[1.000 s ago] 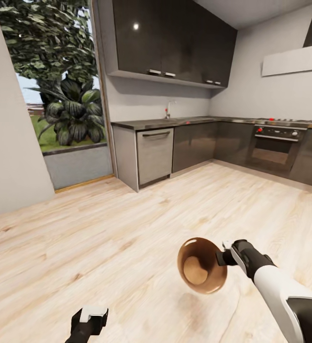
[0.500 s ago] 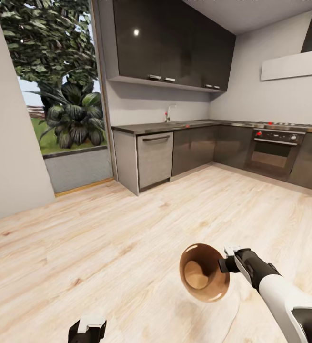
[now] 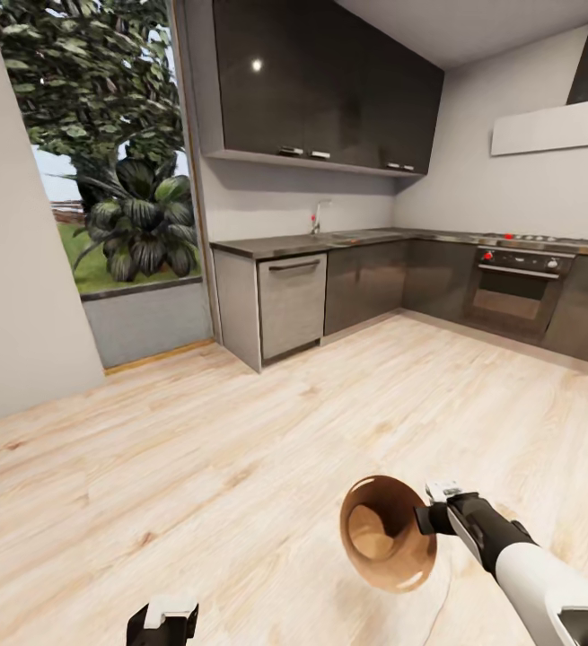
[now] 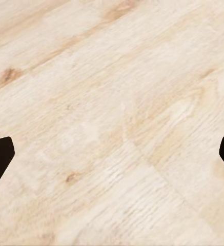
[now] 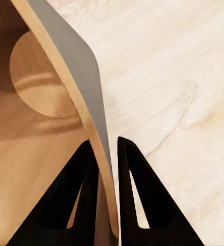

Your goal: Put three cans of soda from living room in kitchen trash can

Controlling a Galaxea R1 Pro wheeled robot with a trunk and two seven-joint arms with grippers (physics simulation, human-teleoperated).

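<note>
I am in the kitchen, over pale wood floor. My right gripper (image 3: 428, 517) is shut on the rim of the tash can (image 3: 388, 534), which hangs tilted above the floor with its brown inside facing me. In the right wrist view the two fingers of the gripper (image 5: 105, 154) pinch the bin's thin wall (image 5: 70, 56), grey outside, brown within, and the round bottom shows bare. My left gripper (image 3: 163, 622) sits low at the picture's lower edge; in the left wrist view (image 4: 112, 159) its fingers stand wide apart, open over bare planks. The cans of soda are out of view.
Dark glossy cabinets (image 3: 320, 81) and a steel counter (image 3: 329, 240) with a faucet (image 3: 316, 215) line the far wall. A steel dishwasher front (image 3: 291, 303) and an oven (image 3: 513, 292) with red knobs stand below. A tall window (image 3: 105, 179) with plants is at the left.
The whole head view has shifted, so the camera moved. The right gripper and the bin it holds now sit a little lower in the picture.
</note>
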